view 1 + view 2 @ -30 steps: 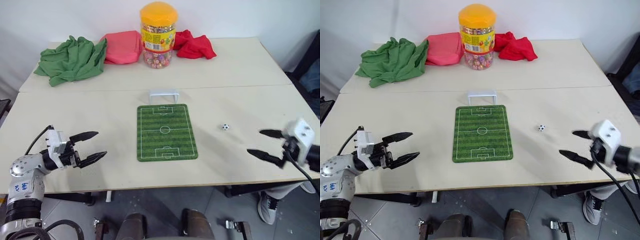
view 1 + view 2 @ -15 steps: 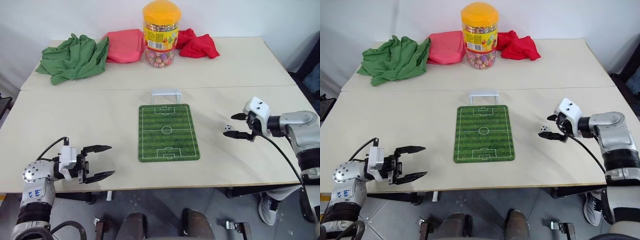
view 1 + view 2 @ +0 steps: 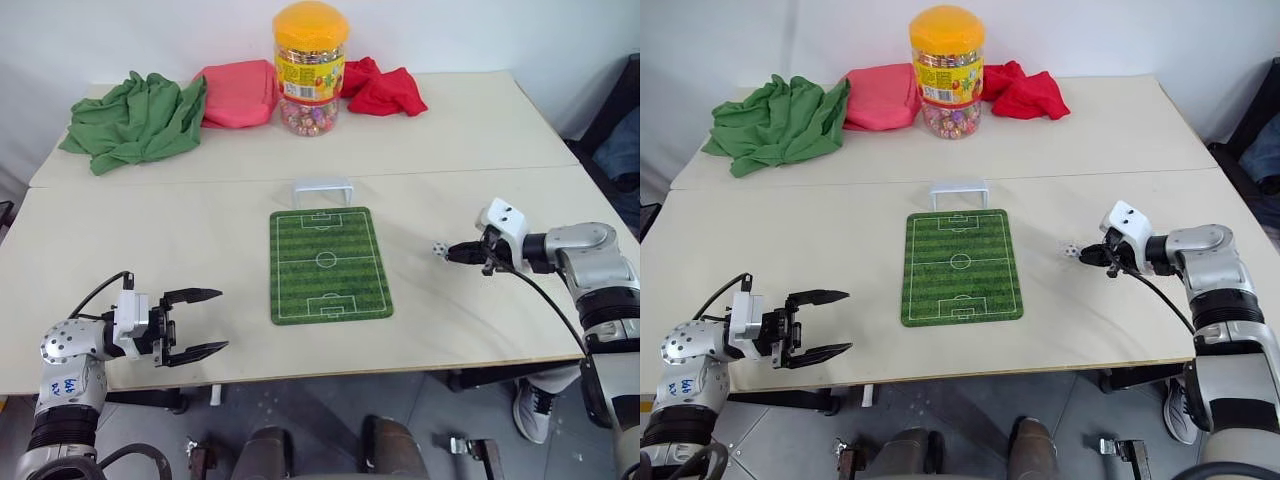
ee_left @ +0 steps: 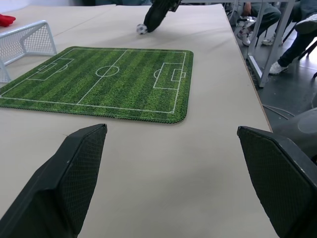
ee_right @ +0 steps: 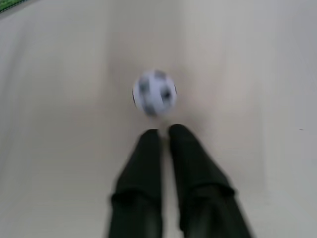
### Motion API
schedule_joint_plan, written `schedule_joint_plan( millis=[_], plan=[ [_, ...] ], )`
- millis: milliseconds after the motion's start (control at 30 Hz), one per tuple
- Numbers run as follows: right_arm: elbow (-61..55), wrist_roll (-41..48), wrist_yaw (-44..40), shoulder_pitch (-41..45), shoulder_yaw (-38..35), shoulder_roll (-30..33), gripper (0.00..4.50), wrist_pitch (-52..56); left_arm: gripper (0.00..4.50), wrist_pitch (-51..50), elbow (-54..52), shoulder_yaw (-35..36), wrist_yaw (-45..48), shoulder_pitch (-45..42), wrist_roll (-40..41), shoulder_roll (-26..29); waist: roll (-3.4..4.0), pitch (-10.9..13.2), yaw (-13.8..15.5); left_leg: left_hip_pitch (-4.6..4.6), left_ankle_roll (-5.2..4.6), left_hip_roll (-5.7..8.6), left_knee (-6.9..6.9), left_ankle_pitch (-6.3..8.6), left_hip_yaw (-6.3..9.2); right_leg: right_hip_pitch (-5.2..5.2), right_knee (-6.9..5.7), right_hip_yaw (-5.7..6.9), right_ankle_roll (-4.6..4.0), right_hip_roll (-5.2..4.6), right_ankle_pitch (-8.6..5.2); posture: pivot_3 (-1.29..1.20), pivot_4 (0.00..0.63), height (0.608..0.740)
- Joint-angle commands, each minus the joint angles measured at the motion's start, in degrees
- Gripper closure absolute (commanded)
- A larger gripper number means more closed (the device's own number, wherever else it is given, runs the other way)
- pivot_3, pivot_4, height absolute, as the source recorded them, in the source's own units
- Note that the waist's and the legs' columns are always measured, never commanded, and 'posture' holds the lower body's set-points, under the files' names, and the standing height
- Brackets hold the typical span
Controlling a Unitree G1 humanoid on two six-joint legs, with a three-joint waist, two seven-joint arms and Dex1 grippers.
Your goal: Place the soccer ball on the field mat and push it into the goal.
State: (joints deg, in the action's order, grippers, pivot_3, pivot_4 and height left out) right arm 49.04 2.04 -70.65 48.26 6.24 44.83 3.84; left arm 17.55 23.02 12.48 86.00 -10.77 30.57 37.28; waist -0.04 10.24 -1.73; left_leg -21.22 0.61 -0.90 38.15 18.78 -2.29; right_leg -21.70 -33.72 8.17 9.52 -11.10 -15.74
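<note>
The right gripper [image 5: 161, 130], jaws closed and empty, is sitting just behind the soccer ball [image 5: 154, 92]; the left gripper [image 3: 200, 321] is hovering with jaws wide, empty.

Head stereo pair: high, facing forward and down over the whole pale beige worktop [image 3: 150, 215]. Left wrist camera: low, level, looking across the striped green field mat [image 4: 104, 82] from beside the left hand [image 4: 176, 178]. Right wrist camera: close, angled down. Both wrist views share the tiny black-and-white soccer ball [image 5: 154, 92].

The right hand [image 5: 163, 130] has reached in and closed just behind the soccer ball [image 5: 154, 92].
</note>
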Motion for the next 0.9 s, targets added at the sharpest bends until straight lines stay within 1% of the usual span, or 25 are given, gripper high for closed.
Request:
schedule_joint_plan(
  millis=[33, 167, 233, 267, 333, 367, 400, 433, 500, 567, 767, 900],
  plan=[
    [-3.98, 1.44, -0.56, -0.08, -2.31, 1.21, 4.47, 0.17, 0.0, 0.15, -0.63, 0.17, 3.07, -1.04, 1.21, 0.42, 0.0, 0.0, 0.0, 0.0, 0.0, 0.0, 0.0, 0.0, 0.0, 0.0, 0.0, 0.0, 0.0, 0.0, 0.0, 0.0, 0.15, 0.74],
    [-7.66, 1.35, -0.33, -1.25, -2.76, 2.15, 4.47, 1.42, 0.0, 0.36, -0.17, -0.07, 2.76, -1.73, 0.95, -0.02, 0.01, 0.0, 0.02, 0.0, 0.0, 0.0, 0.01, 0.0, 0.0, 0.0, -0.01, 0.0, 0.0, 0.0, 0.0, 0.0, 0.15, 0.74],
    [-9.96, 1.41, -1.65, -1.18, -2.1, 1.96, 4.47, 2.21, 0.0, 0.45, 0.3, 0.0, 2.46, -2.2, 0.86, -0.2, 0.01, 0.01, 0.03, 0.0, 0.0, 0.0, 0.01, 0.0, 0.0, 0.0, 0.0, 0.0, 0.0, 0.0, 0.0, 0.0, 0.15, 0.74],
    [-10.62, 1.06, -2.76, -0.65, -1.21, 1.81, 4.31, 3.28, 0.0, 0.44, 0.44, -0.03, 2.41, -2.32, 0.8, -0.23, 0.01, 0.01, 0.03, -0.01, 0.0, 0.0, 0.01, 0.0, 0.0, 0.0, 0.0, 0.0, 0.0, 0.0, 0.0, 0.0, 0.15, 0.74],
    [-9.69, 0.45, -2.02, 1.84, -0.68, -0.07, 3.92, 2.36, 0.0, 0.48, 0.48, 0.06, 2.22, -2.37, 0.74, -0.28, 0.01, 0.01, 0.03, 0.0, 0.0, 0.0, 0.01, 0.0, 0.0, 0.0, -0.01, 0.0, 0.0, 0.0, 0.0, 0.0, 0.15, 0.74],
    [-8.05, -0.01, -0.72, 3.88, -0.55, -1.57, 3.61, 1.63, 0.0, 0.47, 0.42, 0.16, 2.05, -2.36, 0.76, -0.32, 0.04, 0.02, -0.05, 0.0, 0.0, 0.0, 0.02, 0.0, 0.0, 0.0, -0.01, 0.0, 0.0, 0.0, 0.0, 0.0, 0.15, 0.74],
    [-6.22, -0.36, 0.46, 5.78, -0.51, -3.04, 3.25, 0.78, 0.0, 0.46, 0.37, 0.22, 1.92, -2.33, 0.74, -0.35, 0.06, 0.04, -0.29, 0.0, 0.0, 0.01, 0.03, 0.0, -0.03, 0.0, -0.01, -0.03, 0.0, 0.0, 0.0, 0.0, 0.15, 0.74],
    [-4.38, -0.75, 1.19, 7.46, -0.38, -4.31, 2.97, 0.18, 0.0, 0.45, 0.23, 0.24, 1.85, -2.22, 0.75, -0.39, 0.08, 0.05, -0.69, 0.03, 0.0, 0.0, 0.03, 0.0, -0.09, -0.02, -0.03, -0.06, 0.0, 0.0, 0.0, 0.0, 0.15, 0.74],
    [-0.27, -2.05, 3.1, 10.38, 0.11, -6.56, 2.16, -1.65, 0.0, 0.4, -0.25, 0.35, 1.73, -1.79, 0.84, -0.4, 0.08, 0.05, -0.88, 0.06, 0.01, -0.02, 0.02, 0.0, -0.09, -0.03, -0.08, -0.08, 0.0, 0.01, 0.0, 0.0, 0.15, 0.74],
    [5.02, -4.16, 5.51, 13.51, 1.22, -8.97, 1.53, -3.06, 0.0, 0.15, -0.9, 0.63, 1.2, -1.31, 0.94, -0.36, 0.08, 0.05, -1.12, 0.06, 0.01, -0.02, -0.02, 0.0, -0.07, -0.05, -0.09, -0.07, 0.0, 0.01, 0.0, 0.0, 0.15, 0.74],
    [16.31, -7.48, 9.07, 18.37, 2.74, -15.25, 1.53, -7.26, 0.0, -0.46, -3.25, 1.46, -0.05, 0.73, 1.24, -0.08, 0.1, 0.06, -1.39, 0.01, 0.01, -0.01, -0.06, 0.0, -0.06, -0.08, -0.07, -0.05, 0.0, 0.01, 0.0, 0.0, 0.15, 0.74],
    [20.81, -7.52, 13.61, 20.31, 0.9, -18.7, 1.53, -9.65, 0.0, -1.0, -5.19, 2.15, -1.31, 2.34, 1.37, -0.17, 0.18, 0.11, -1.66, 0.02, 0.02, -0.02, -0.06, 0.0, -0.07, -0.1, -0.09, -0.06, 0.0, 0.01, 0.0, 0.0, 0.15, 0.74]
  ],
)
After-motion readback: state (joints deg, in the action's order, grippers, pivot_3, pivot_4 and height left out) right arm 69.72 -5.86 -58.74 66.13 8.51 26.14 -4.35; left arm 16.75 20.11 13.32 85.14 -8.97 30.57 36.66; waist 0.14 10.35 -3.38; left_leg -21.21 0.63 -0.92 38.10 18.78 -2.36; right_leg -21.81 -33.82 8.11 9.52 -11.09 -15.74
